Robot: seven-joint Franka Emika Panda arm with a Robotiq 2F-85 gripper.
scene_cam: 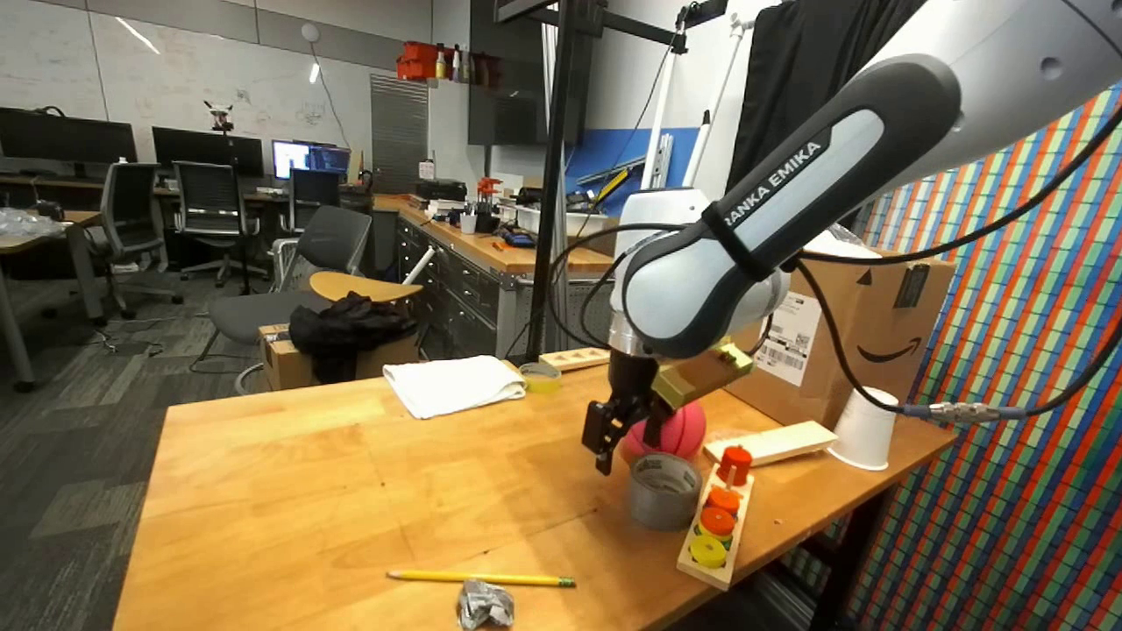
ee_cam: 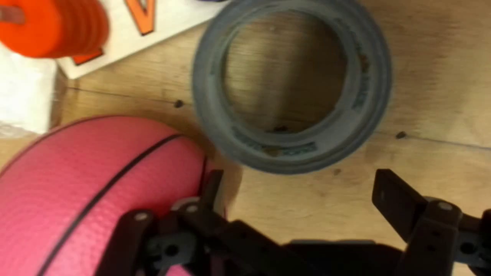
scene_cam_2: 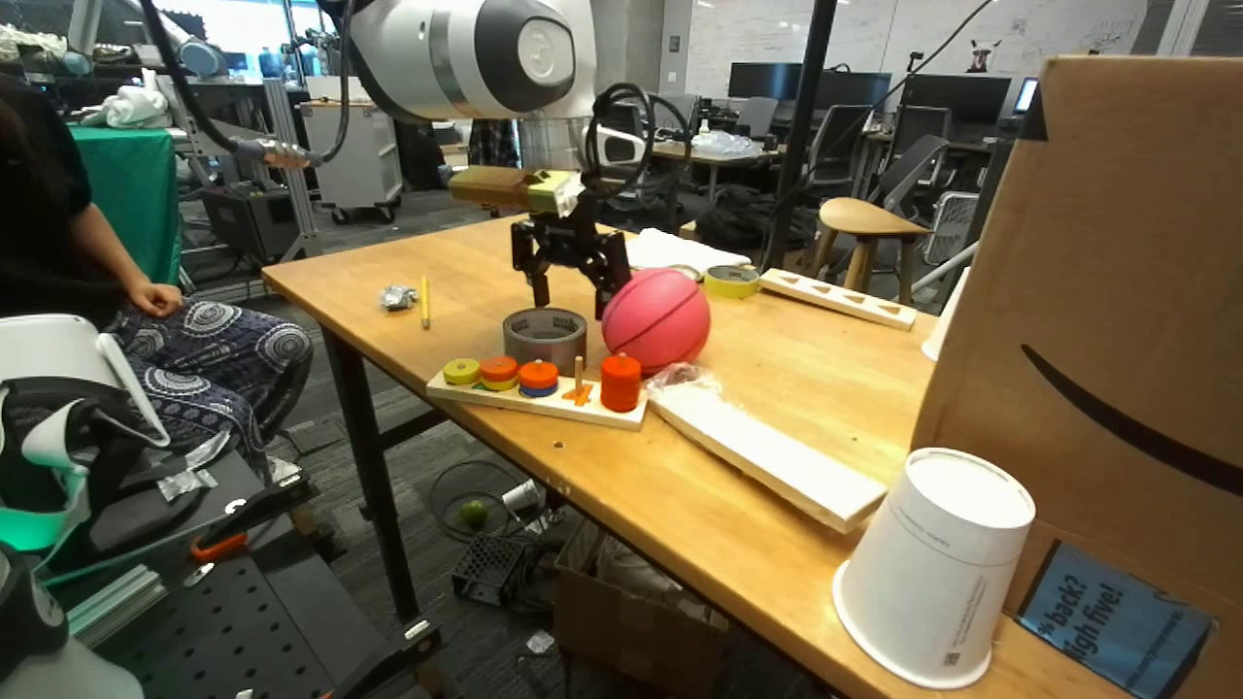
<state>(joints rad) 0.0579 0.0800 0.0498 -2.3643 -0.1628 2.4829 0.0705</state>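
My gripper (ee_cam: 300,172) stands open above the wooden table, fingers pointing down, with nothing between them. In the wrist view a grey tape roll (ee_cam: 299,161) lies flat just ahead of the fingertips. A pink ball (ee_cam: 84,180) sits beside the roll; one finger (ee_cam: 213,188) overlaps it, and I cannot tell whether they touch. Both exterior views show the gripper (scene_cam_2: 573,301) over the far side of the tape roll (scene_cam_2: 546,351), close to the ball (scene_cam_2: 665,316). Along the roll's other side runs a wooden peg board (scene_cam: 701,574) with red, orange and yellow rings.
A wrapped wooden plank (scene_cam_2: 767,447), an upturned white cup (scene_cam_2: 932,582) and a large cardboard box (scene_cam: 850,350) stand beyond the ball. Elsewhere lie a pencil (scene_cam: 482,577), crumpled foil (scene_cam: 485,605), a white cloth (scene_cam: 456,386), a yellow tape roll (scene_cam_2: 731,283) and a board with triangular holes (scene_cam_2: 840,301).
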